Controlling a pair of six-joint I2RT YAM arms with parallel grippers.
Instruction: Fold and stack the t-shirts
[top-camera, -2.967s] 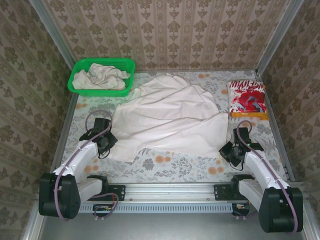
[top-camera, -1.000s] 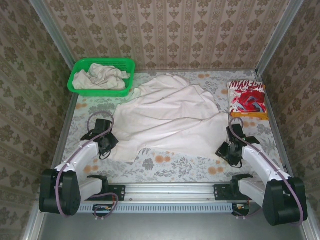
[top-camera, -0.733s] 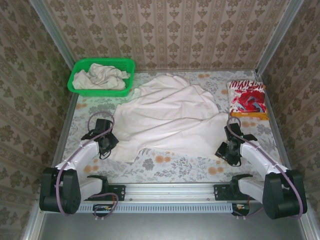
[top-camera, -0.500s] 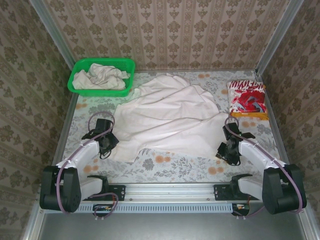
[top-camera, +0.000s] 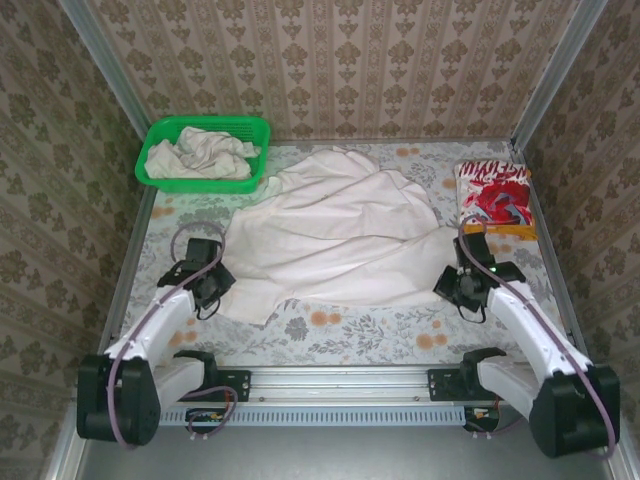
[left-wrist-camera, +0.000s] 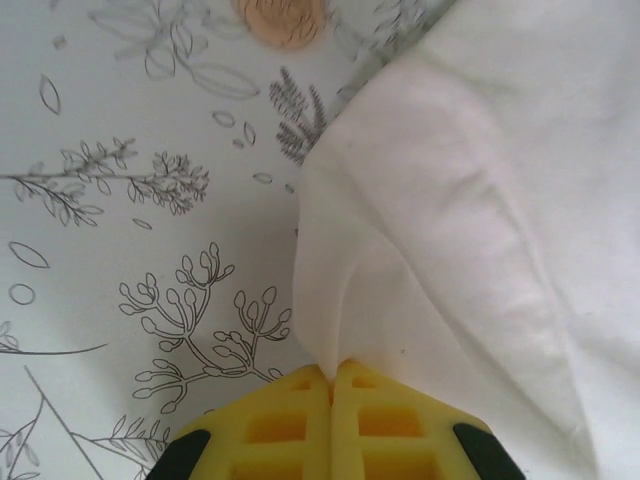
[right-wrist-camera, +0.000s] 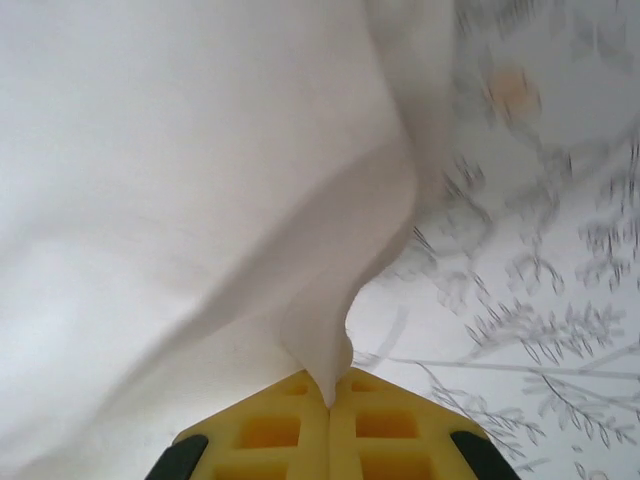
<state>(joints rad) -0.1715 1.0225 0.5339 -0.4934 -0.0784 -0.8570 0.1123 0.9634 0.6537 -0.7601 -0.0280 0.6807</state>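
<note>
A large off-white t-shirt (top-camera: 335, 235) lies spread and rumpled over the middle of the table. My left gripper (top-camera: 215, 283) is shut on its near left edge; in the left wrist view the yellow jaws (left-wrist-camera: 332, 372) pinch a fold of the t-shirt (left-wrist-camera: 470, 220). My right gripper (top-camera: 462, 279) is shut on the near right corner, and the t-shirt (right-wrist-camera: 200, 180) rises from between its closed jaws (right-wrist-camera: 330, 385). Another crumpled off-white t-shirt (top-camera: 203, 155) sits in the green basket. A folded red-and-white patterned t-shirt (top-camera: 493, 196) lies at the far right.
The green mesh basket (top-camera: 160, 135) stands at the back left corner. The floral tablecloth (top-camera: 350, 325) shows along the near edge. Patterned walls enclose the table on three sides, and a metal rail (top-camera: 340, 380) runs across the front.
My right gripper has closed on the shirt's near right corner and moved slightly up and back with it. The left arm has barely shifted, still gripping its edge.
</note>
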